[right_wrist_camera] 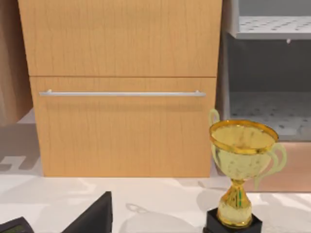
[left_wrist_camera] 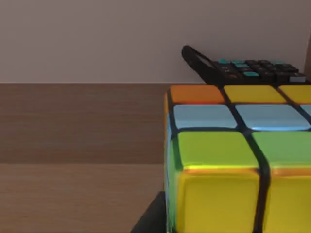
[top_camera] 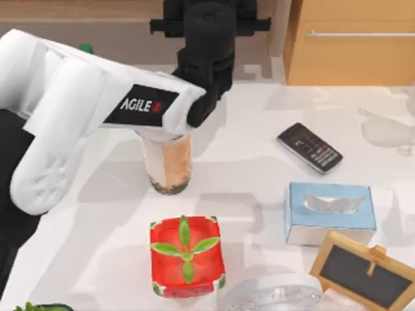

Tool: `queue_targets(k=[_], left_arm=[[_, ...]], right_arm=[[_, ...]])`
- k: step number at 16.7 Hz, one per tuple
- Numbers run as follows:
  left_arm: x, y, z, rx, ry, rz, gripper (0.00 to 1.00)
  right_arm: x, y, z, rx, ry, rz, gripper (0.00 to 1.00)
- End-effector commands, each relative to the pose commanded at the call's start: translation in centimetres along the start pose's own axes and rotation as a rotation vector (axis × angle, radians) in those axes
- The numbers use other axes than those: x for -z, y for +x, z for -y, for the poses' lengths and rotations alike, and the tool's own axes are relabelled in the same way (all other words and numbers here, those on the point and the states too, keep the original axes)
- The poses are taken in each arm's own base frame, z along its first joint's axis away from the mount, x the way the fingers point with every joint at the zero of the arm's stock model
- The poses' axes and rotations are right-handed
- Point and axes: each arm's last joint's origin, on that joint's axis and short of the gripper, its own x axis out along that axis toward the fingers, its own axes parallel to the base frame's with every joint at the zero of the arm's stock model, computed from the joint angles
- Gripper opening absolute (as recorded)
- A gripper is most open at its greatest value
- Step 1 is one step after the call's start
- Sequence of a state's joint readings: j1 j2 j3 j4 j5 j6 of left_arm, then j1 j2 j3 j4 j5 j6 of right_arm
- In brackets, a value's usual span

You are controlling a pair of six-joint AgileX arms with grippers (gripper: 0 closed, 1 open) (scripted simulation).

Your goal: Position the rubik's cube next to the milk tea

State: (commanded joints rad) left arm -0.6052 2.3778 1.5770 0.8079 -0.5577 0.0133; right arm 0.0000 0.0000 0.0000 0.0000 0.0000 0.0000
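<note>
Left gripper up above the table, just behind the milk tea; cannot tell if open or closed. One rubik's cube right up close at the left wrist, one dark calculator behind it. Near the milk tea: one red box in front, one phone and one blue tissue box to the right.

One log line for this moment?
left hand: close to small multicoloured rubik's cube | tall clear milk tea cup: under left arm | right arm: parked facing wooden cabinet
</note>
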Motion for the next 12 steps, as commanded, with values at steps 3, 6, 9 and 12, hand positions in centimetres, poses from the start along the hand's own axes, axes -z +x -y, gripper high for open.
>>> queue_targets(k=[3, 6, 9, 12], left_arm=[[0.0, 0.0, 0.0, 0.0, 0.0, 0.0, 0.1], [0.0, 0.0, 0.0, 0.0, 0.0, 0.0, 0.0], [0.0, 0.0, 0.0, 0.0, 0.0, 0.0, 0.0], [0.0, 0.0, 0.0, 0.0, 0.0, 0.0, 0.0]], right_arm=[[0.0, 0.0, 0.0, 0.0, 0.0, 0.0, 1.0], [0.0, 0.0, 0.0, 0.0, 0.0, 0.0, 1.0], [0.0, 0.0, 0.0, 0.0, 0.0, 0.0, 1.0], [0.0, 0.0, 0.0, 0.0, 0.0, 0.0, 1.0]])
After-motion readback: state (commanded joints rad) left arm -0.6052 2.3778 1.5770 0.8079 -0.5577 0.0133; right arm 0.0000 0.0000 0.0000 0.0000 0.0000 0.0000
